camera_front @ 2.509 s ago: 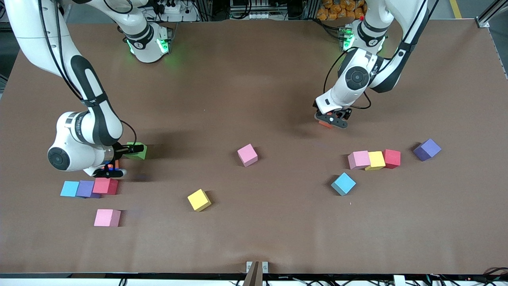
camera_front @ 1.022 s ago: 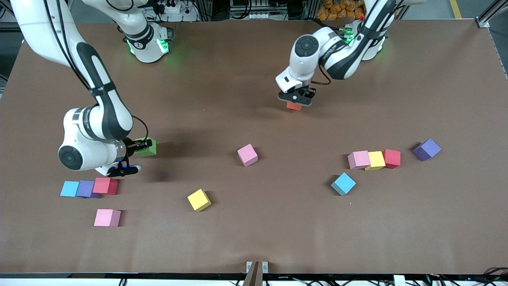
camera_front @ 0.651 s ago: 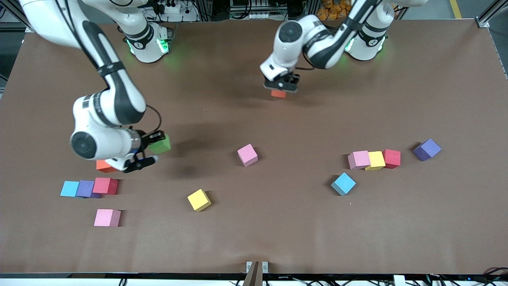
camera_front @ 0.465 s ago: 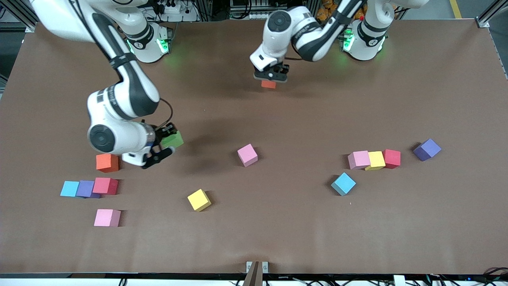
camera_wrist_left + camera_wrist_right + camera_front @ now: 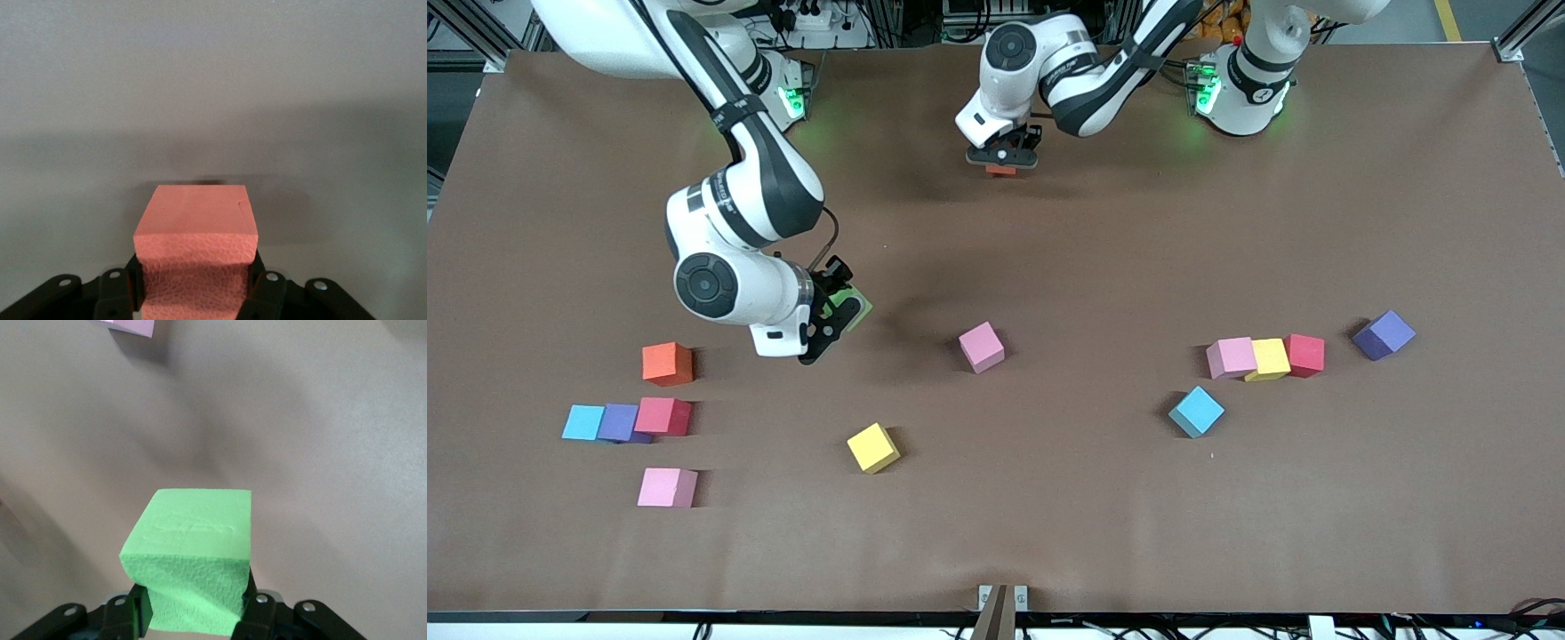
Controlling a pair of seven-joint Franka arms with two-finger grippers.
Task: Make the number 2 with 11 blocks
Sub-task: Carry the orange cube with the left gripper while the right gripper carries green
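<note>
My left arm reaches from its base near the table's (image 5: 1405, 533) top edge toward the middle of that edge, wrist bent down. My left gripper (image 5: 1001, 162) hangs low over the surface there, fingers clamped on an orange block (image 5: 196, 250). My right arm arcs out and folds down over the table's middle ground toward its own end. My right gripper (image 5: 838, 311) is tilted, well above the surface, fingers pinching a green block (image 5: 190, 557).
</note>
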